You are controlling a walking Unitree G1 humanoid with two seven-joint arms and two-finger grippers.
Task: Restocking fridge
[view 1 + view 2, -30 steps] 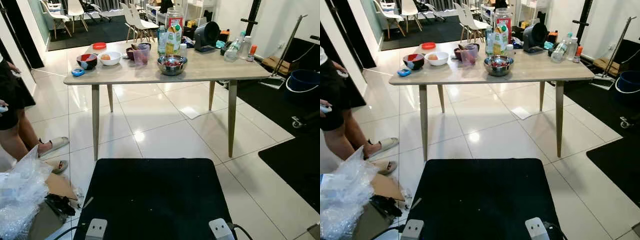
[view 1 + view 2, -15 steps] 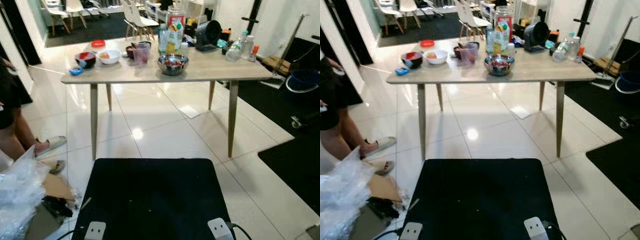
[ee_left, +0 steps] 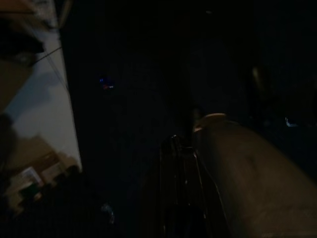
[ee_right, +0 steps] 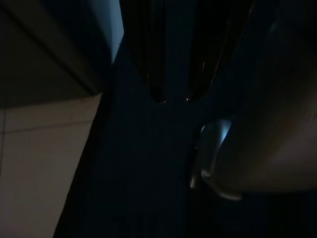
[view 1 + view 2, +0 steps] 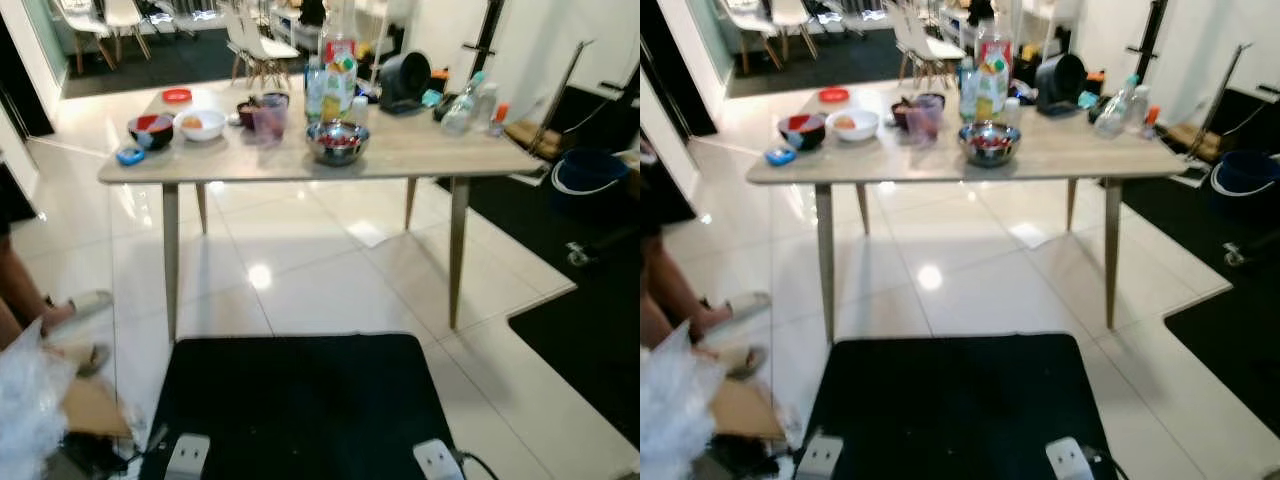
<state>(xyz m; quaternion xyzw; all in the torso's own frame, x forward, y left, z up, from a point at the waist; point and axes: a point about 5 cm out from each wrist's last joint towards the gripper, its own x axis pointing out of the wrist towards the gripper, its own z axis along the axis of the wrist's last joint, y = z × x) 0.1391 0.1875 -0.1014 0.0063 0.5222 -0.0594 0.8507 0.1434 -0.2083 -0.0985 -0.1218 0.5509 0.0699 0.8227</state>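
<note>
my view has shifted and blurred since a moment ago, so i am walking toward the light wooden tabletop (image 5: pixel 400 150). on it the round steel bowl of red food (image 5: pixel 338 141) and tall juice carton (image 5: pixel 339 75) wait for restocking. my right gripper (image 4: pixel 173 96) hangs narrowly open and empty; the left i cannot tell.

I count one table (image 5: pixel 1060 160) mid-frame carrying four bowls: steel bowl (image 5: pixel 989 142), white bowl (image 5: pixel 853 124), two dark bowls (image 5: pixel 800 130). One black fan (image 5: pixel 1059 79), one blue bucket (image 5: pixel 1244 176) at right edge.
</note>
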